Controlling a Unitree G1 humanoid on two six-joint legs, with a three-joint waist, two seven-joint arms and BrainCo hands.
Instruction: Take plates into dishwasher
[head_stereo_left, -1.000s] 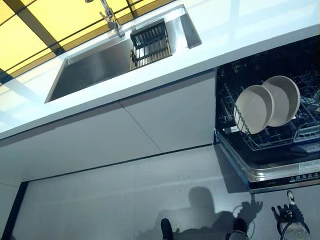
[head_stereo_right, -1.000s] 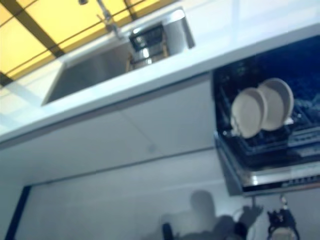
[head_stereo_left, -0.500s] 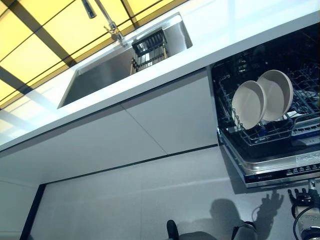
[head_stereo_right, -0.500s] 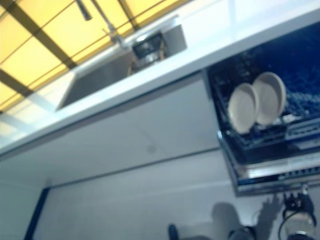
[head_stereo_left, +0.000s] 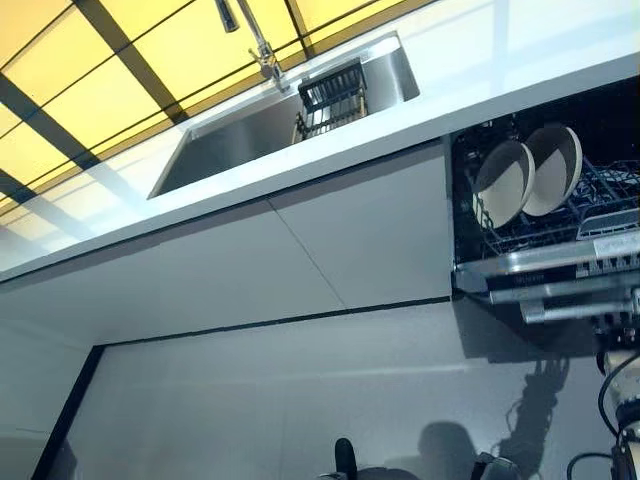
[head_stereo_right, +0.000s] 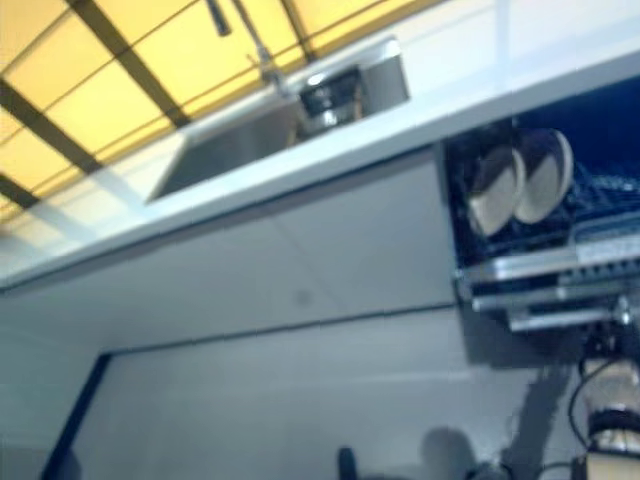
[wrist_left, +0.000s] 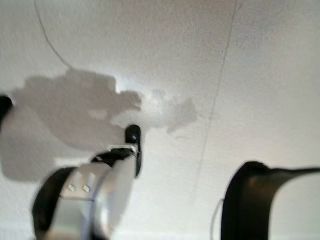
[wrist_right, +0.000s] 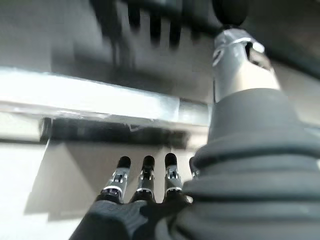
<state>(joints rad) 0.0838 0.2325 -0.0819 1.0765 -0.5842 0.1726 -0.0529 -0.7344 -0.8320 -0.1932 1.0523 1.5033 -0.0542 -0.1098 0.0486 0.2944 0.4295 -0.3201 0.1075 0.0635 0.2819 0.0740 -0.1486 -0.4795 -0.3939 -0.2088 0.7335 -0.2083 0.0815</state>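
Note:
Two beige plates (head_stereo_left: 503, 183) (head_stereo_left: 553, 170) stand upright side by side in the wire rack inside the dishwasher (head_stereo_left: 610, 130) at the right. Its door (head_stereo_left: 548, 282) is tilted partway up, its steel edge showing below the rack. My right hand (head_stereo_left: 616, 326) is just under the door's front edge at the far right. In the right wrist view its fingers (wrist_right: 145, 176) are straight and point at the door's bright edge (wrist_right: 100, 97), holding nothing. My left hand (wrist_left: 95, 192) shows only in its wrist view, hanging over the pale floor with nothing in it.
A white counter (head_stereo_left: 480, 75) runs across the top with a steel sink (head_stereo_left: 240, 135), a faucet (head_stereo_left: 262, 45) and a dark rack (head_stereo_left: 335, 95) in the basin. White cabinet fronts (head_stereo_left: 300, 250) stand left of the dishwasher. Pale floor (head_stereo_left: 300, 400) lies below.
The dishwasher door has swung up from nearly flat to partway shut, and the rack with the plates now sits further inside. My right hand has risen under the door. The camera has shifted.

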